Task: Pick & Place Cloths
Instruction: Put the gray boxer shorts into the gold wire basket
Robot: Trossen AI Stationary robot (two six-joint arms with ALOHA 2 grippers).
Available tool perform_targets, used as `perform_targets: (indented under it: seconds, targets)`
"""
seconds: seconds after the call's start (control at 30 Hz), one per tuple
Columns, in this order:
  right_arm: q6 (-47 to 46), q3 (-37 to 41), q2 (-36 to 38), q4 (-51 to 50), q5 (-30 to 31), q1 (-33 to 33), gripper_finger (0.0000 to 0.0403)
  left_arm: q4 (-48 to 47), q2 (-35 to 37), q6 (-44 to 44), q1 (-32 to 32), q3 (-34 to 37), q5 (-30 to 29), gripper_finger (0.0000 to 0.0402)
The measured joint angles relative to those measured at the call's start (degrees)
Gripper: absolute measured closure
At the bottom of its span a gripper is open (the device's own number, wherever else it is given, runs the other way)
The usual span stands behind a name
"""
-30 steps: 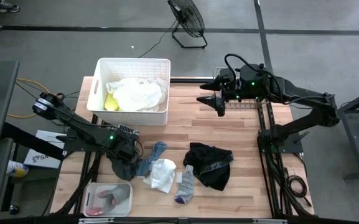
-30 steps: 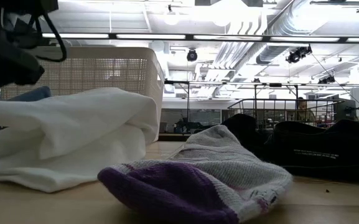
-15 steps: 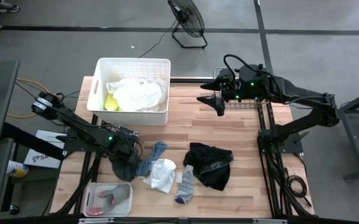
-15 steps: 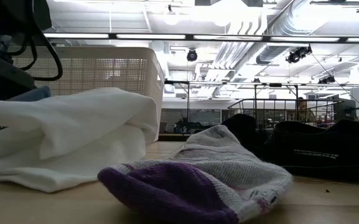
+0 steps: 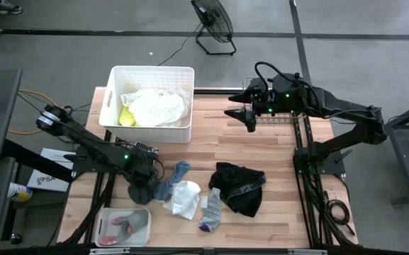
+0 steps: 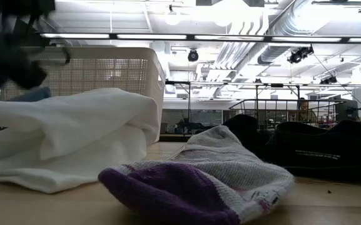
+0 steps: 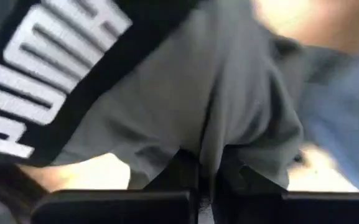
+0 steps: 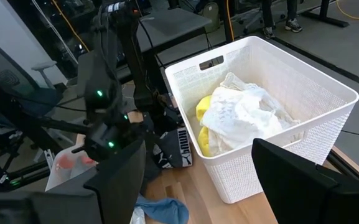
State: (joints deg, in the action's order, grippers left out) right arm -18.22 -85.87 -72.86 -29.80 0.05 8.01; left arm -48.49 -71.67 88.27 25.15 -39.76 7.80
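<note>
My left gripper [image 5: 146, 174] is shut on the dark grey garment [image 5: 139, 192] near the table's left near part. Its black waistband with white letters [image 7: 39, 93] shows in the left wrist view. Beside it on the wood lie a blue sock [image 5: 176, 175], a white cloth [image 5: 186, 200], a grey-purple sock [image 5: 210, 212] and a black garment [image 5: 239, 188]. The white bin [image 5: 113, 99] holds a white cloth [image 5: 154, 106] and a neon yellow one [image 5: 125, 117]. My right gripper [image 5: 249, 117] hangs open over the far right part, touching nothing. My left gripper pinches a raised fold of the dark grey garment's body [image 7: 213, 146] between its two fingers [image 7: 185, 177], apart from the lettered waistband. It comes from above, slanting down. The cloth bunches up into the fingertips, while the rest of the garment [image 5: 137, 195] lies on the table.
A small clear bin [image 5: 103, 228] with a pink thing inside sits at the near left corner. In the low view the white cloth [image 6: 67, 131] and the grey-purple sock [image 6: 199, 181] fill the foreground. Bare wood lies between the white bin and the cloths, and on the right part.
In the low view the left arm's dark shape dips and then rises again, blurred now. The dark grey garment stays where it was, and the right arm keeps still.
</note>
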Motion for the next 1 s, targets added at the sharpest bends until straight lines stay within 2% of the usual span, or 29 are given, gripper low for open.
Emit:
perform_targets:
  seconds: [0.27, 0.43, 0.53, 0.77, 1.0]
  targets:
    - [0.0, 0.0, 0.0, 0.0, 0.0, 0.0, 0.0117, -21.2, 4.5, -4.4, 0.0, -20.3, -10.0, 0.0398]
    - [0.0, 0.0, 0.0, 0.0, 0.0, 0.0, 0.0117, -27.5, 5.2, -9.8, 0.0, -31.6, -16.0, 0.0398]
    - [0.3, 0.0, 0.0, 0.0, 0.0, 0.0, 0.0117, -29.6, 5.2, -15.7, 0.0, -37.2, -17.4, 0.0398]
    - [0.5, 0.0, 0.0, 0.0, -0.2, 0.0, 0.0117, -25.6, 5.2, -31.5, 0.0, -46.4, -22.8, 0.0398]
    - [0.8, 0.0, 0.0, 0.0, -0.2, 0.0, 0.0117, -15.5, 5.2, -47.6, 0.0, -49.9, -31.2, 0.0398]
